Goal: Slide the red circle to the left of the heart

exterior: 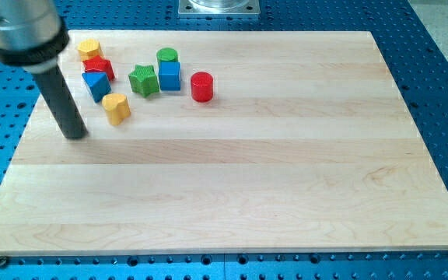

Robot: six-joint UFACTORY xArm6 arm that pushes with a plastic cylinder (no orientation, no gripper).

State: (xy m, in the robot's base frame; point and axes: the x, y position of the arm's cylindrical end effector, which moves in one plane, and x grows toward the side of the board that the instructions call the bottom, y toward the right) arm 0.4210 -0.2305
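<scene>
table (232, 179): pale wood, smooth matt grain | base (442, 78): blue perforated metal | rod (62, 101): dark matt | red circle (201, 86): glossy plastic-like

A pale wooden board (232, 187) lies on a blue perforated table (442, 85). Toward the board's far left, a green star-shaped block (143, 80) sits just left of a blue cube (169, 76), with a green cylinder (167, 56) just behind the cube. Further left, a yellow hexagonal block (89, 49) sits farthest back, a red block (99, 67) touching it, and a blue triangular block (96, 84) nearer. A grey metal plate (218, 7) shows at the far edge.
</scene>
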